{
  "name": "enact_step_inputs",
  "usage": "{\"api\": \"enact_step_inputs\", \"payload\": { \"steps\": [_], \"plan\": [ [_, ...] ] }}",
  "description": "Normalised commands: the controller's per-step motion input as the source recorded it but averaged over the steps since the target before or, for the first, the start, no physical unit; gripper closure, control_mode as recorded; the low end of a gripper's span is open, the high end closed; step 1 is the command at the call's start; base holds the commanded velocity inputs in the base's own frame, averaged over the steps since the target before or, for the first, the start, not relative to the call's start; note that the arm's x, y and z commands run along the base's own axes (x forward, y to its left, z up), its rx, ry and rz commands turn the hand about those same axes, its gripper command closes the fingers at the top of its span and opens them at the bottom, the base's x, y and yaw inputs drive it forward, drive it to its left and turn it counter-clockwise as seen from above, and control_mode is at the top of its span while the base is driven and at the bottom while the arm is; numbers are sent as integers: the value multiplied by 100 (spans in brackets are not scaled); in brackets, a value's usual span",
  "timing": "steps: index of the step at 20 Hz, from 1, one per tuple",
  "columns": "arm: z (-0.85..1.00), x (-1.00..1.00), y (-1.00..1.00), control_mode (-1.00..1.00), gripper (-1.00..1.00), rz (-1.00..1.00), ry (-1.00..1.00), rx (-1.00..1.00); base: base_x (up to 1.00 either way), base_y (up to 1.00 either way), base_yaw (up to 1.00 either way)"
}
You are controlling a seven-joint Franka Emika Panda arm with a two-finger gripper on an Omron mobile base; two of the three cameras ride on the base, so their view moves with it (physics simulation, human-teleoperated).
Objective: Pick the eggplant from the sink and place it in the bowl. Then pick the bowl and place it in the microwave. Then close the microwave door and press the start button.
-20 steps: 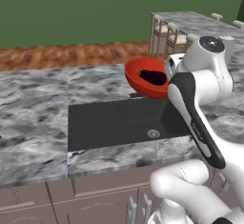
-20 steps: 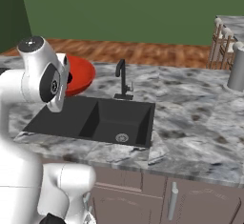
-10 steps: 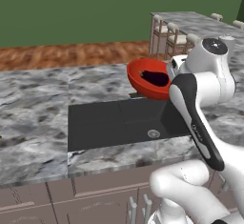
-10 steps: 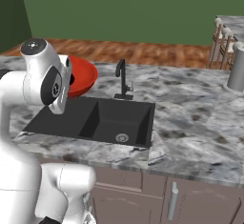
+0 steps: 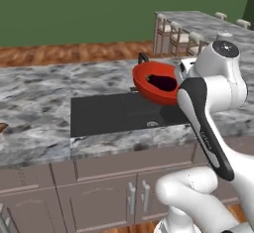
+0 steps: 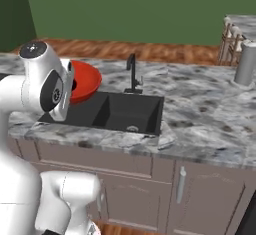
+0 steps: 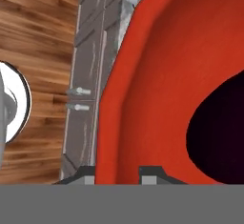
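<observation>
The red-orange bowl hangs tilted in the air above the right part of the black sink, and the dark eggplant lies inside it. In the hand view my gripper is shut on the bowl's rim, one fingertip on each side, and the eggplant shows as a dark oval at the right. From the right base view the bowl peeks out behind my arm, over the left end of the sink. The microwave and its door are out of view.
A black curved faucet stands behind the sink on the grey marble counter. Bar stools line a far counter. A silver canister sits at the right. Cabinet doors run below the counter.
My arm has stayed in nearly the same spot in the left base view, and the bowl with it, while the counter and sink have slid upward. The grip on the rim is unchanged.
</observation>
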Motion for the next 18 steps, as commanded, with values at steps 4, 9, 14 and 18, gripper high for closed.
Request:
{"api": "enact_step_inputs", "payload": {
  "steps": [4, 9, 14, 18],
  "plan": [
    [0, 0, 0, 100, 100, 0, 0, 0, -14, -7, 58],
    [0, 0, 0, 100, 100, 0, 0, 0, -10, 0, 97],
    [0, 0, 0, 100, 100, 0, 0, 0, -26, 0, 94],
    [0, 0, 0, 100, 100, 0, 0, 0, -11, 0, 83]
  ]
}}
